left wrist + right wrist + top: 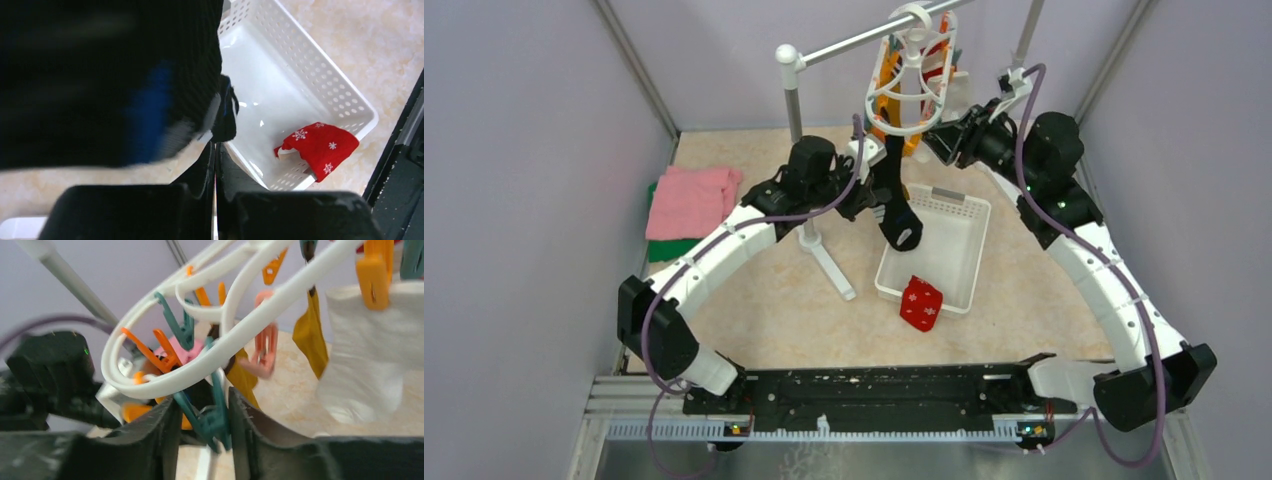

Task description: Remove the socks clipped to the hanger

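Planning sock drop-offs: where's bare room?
Free: basket floor behind the red sock; table between basket and right arm; table between rack foot and left arm. Crowded: under the hanger, around the black sock.

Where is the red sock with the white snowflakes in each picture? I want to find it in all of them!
Top view: the red sock is in the lower middle, draped over the near edge of the white basket.
Left wrist view: the red sock is at the lower right, hanging over a short side of the basket's rim.
Right wrist view: not in it.
Shared landmark: the white basket, seen in the top and left wrist views.
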Action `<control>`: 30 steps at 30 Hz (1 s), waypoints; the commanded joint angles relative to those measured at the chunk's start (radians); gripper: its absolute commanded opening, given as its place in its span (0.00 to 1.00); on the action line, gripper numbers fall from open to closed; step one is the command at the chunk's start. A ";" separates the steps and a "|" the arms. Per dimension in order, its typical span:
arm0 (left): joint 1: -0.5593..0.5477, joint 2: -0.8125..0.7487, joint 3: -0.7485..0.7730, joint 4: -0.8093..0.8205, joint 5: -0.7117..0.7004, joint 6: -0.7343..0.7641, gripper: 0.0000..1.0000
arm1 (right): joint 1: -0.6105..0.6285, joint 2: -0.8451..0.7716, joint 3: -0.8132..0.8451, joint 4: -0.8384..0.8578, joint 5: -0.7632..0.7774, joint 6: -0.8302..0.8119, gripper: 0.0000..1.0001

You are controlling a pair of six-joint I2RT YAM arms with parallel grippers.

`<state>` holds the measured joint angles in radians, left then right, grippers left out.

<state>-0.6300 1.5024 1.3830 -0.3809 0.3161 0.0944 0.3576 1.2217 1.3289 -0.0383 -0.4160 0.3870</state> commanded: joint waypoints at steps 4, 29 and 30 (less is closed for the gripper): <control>-0.002 -0.029 0.040 0.050 0.147 0.001 0.00 | -0.023 -0.103 -0.108 -0.164 0.057 0.007 0.71; -0.003 -0.132 -0.067 0.023 0.174 -0.070 0.00 | 0.268 -0.345 -0.678 -0.494 0.293 0.191 0.86; -0.003 -0.133 -0.069 0.022 0.175 -0.069 0.00 | 0.267 -0.336 -0.679 -0.482 0.305 0.197 0.85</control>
<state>-0.6300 1.4151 1.3186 -0.3756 0.4637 0.0280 0.6102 0.8505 0.6411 -0.5407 -0.1833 0.5362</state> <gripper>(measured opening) 0.006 0.866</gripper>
